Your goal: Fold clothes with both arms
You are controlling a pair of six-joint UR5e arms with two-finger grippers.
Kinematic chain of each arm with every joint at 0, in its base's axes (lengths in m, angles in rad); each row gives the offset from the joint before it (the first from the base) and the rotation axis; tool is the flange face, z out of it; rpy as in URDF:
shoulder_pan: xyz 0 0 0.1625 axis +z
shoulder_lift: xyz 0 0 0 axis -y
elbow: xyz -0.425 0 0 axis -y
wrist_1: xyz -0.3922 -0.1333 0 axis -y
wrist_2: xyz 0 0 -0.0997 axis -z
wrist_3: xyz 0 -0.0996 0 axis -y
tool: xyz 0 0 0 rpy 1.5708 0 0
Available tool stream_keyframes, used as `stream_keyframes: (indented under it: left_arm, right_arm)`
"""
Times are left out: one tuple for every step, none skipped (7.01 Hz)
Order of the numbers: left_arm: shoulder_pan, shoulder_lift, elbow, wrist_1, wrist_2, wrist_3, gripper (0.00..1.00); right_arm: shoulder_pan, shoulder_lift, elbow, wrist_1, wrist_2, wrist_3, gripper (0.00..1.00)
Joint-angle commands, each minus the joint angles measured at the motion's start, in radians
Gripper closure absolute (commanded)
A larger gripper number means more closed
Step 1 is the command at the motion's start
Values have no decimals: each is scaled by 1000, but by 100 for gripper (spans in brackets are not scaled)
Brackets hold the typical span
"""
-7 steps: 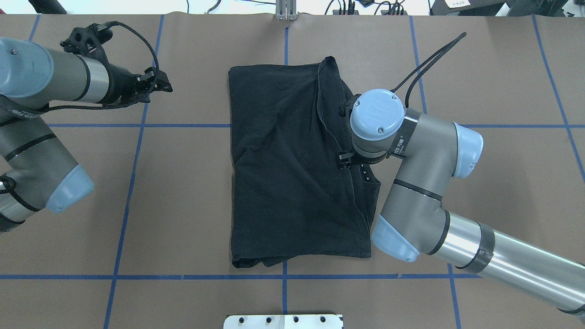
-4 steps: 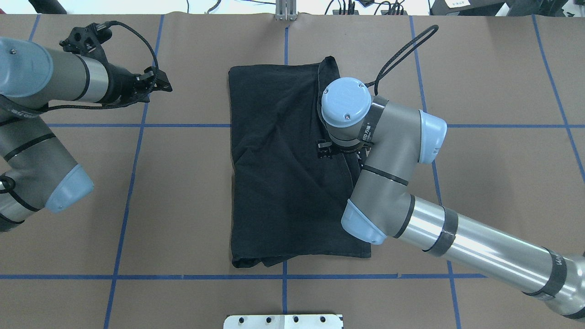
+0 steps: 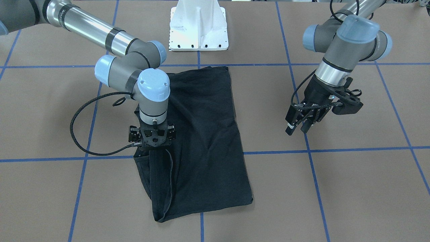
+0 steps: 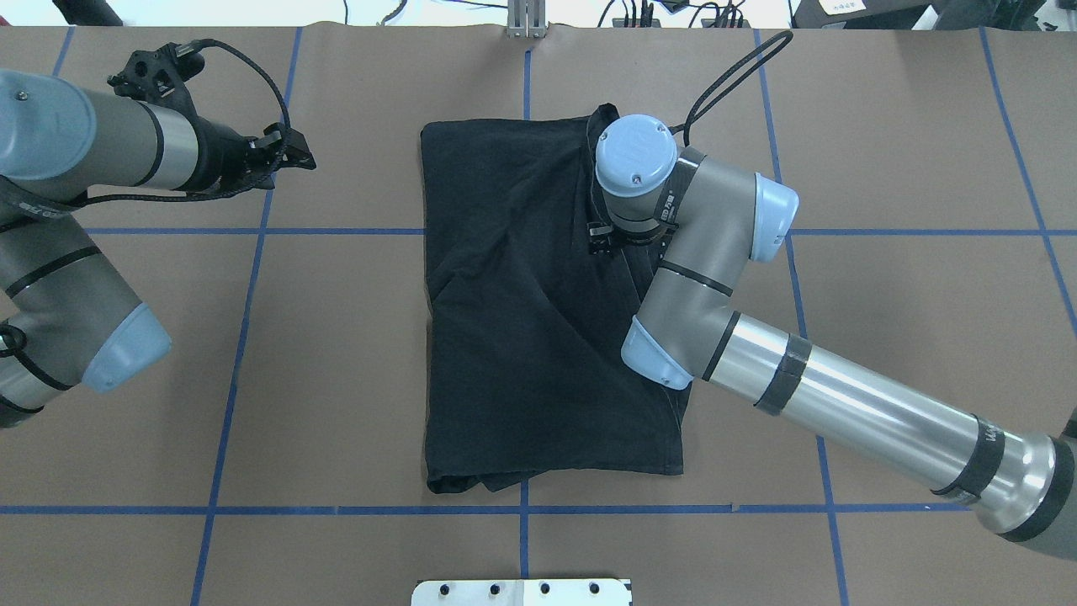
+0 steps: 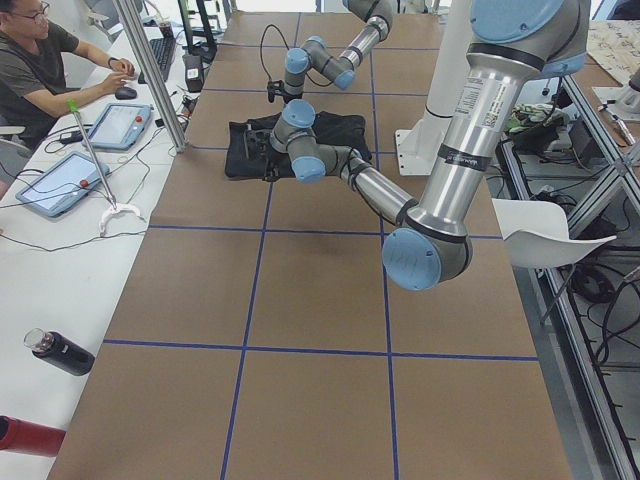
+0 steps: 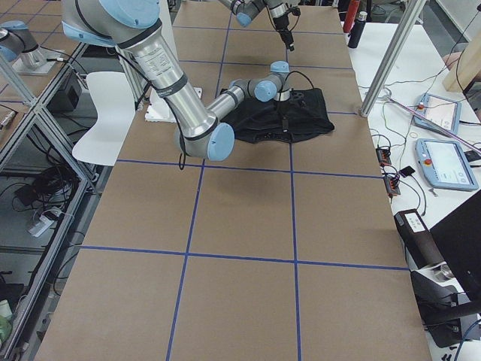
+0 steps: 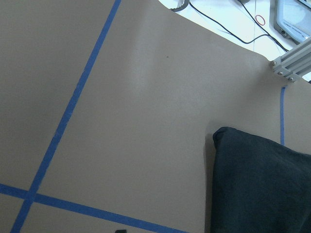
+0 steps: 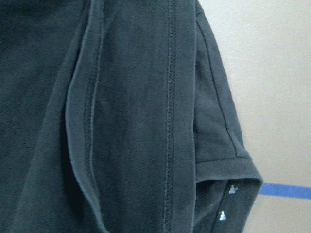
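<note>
Lying folded: one T-shirt [image 4: 538, 337] between two arms [image 4: 740, 353].

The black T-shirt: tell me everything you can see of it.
The black T-shirt lies folded into a rough rectangle on the brown table, soft and creased, with no chest print showing. Stitched hems and a sleeve edge stack along its right side, with small white marks near the neckline. The right tool stands over that edge; it is open, not gripping.
</note>
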Motion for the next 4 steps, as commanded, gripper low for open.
stream_keyframes:
  left_arm:
    - [0,1,0,0,0,1,31]
    - [2,-1,0,0,0,1,31]
    - [0,-1,1,0,0,3,31]
    - [2,1,1,0,0,3,31]
  right_arm:
    - [42,-27,28,-2,51,-65,0]
    - [42,-47,132,-70,54,-37,0]
    - [19,-99,250,-111,57,113,0]
    - [-29,-188,383,-103,57,305,0]
